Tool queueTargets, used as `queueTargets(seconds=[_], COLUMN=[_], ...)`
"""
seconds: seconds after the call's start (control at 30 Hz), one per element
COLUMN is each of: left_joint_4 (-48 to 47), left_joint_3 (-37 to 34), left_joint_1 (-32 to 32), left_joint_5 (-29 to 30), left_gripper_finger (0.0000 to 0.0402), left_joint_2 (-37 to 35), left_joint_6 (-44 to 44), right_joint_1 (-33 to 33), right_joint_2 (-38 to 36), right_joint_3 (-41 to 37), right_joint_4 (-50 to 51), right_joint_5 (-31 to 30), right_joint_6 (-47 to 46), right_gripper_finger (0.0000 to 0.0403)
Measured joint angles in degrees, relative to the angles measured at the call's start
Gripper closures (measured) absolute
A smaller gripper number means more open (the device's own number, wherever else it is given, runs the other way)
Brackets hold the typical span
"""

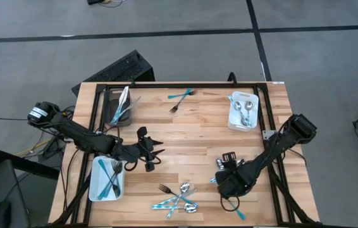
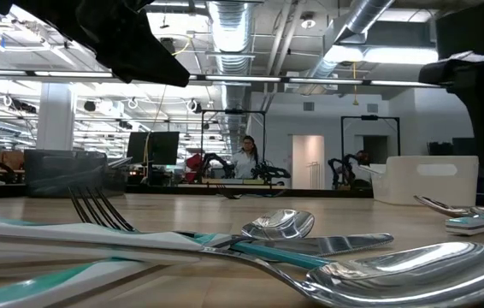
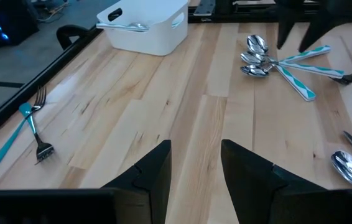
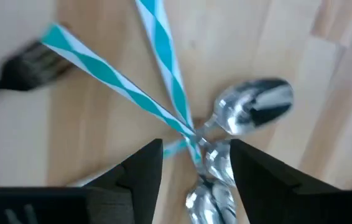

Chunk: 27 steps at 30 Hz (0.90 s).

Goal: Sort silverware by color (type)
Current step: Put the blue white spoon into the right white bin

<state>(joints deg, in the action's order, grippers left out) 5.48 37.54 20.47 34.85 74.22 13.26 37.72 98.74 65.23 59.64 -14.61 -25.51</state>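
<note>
My right gripper (image 4: 194, 167) is open and points down over a small cluster of silverware (image 3: 275, 62): shiny spoons (image 4: 254, 106) and crossed teal-striped handles (image 4: 120, 78) lying flat on the wood. Its fingers stand on either side of the crossing, touching nothing that I can see. In the high view this gripper (image 1: 224, 180) hides most of that cluster. A second pile (image 1: 179, 199) of forks, spoons and teal pieces lies near the table's near edge. My left gripper (image 1: 150, 155) hovers open over bare wood left of centre. Two teal forks (image 1: 180, 96) lie near the far edge.
A white bin (image 1: 106, 179) at the left near side holds teal-handled pieces. A dark bin (image 1: 119, 107) at the far left holds silver knives. A white bin (image 1: 242, 111) at the far right holds spoons. One teal piece (image 1: 239, 214) lies by the near edge. A person sits far behind the table.
</note>
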Motion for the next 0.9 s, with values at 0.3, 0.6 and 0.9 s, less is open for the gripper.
queueTargets(seconds=[0.3, 0.6, 0.9], left_joint_4=[-0.01, -1.60, -1.89], left_joint_3=[0.00, -0.04, -4.28], left_joint_1=[0.00, 0.02, 0.52], left_joint_5=[0.07, -0.06, -0.55], left_gripper_finger=[0.0274, 0.0274, 0.0274], left_joint_2=[0.00, 0.00, -0.04], left_joint_6=[0.86, 2.86, 6.76], right_joint_1=[0.15, 0.01, 1.35], right_joint_2=[0.00, 0.00, 0.04], right_joint_3=[0.00, -0.13, -2.97], right_joint_4=[-5.02, -5.05, -6.35], right_joint_5=[0.28, 0.33, 2.33], right_joint_6=[0.49, 3.64, 3.53], right_gripper_finger=[0.0203, 0.0219, 0.0253])
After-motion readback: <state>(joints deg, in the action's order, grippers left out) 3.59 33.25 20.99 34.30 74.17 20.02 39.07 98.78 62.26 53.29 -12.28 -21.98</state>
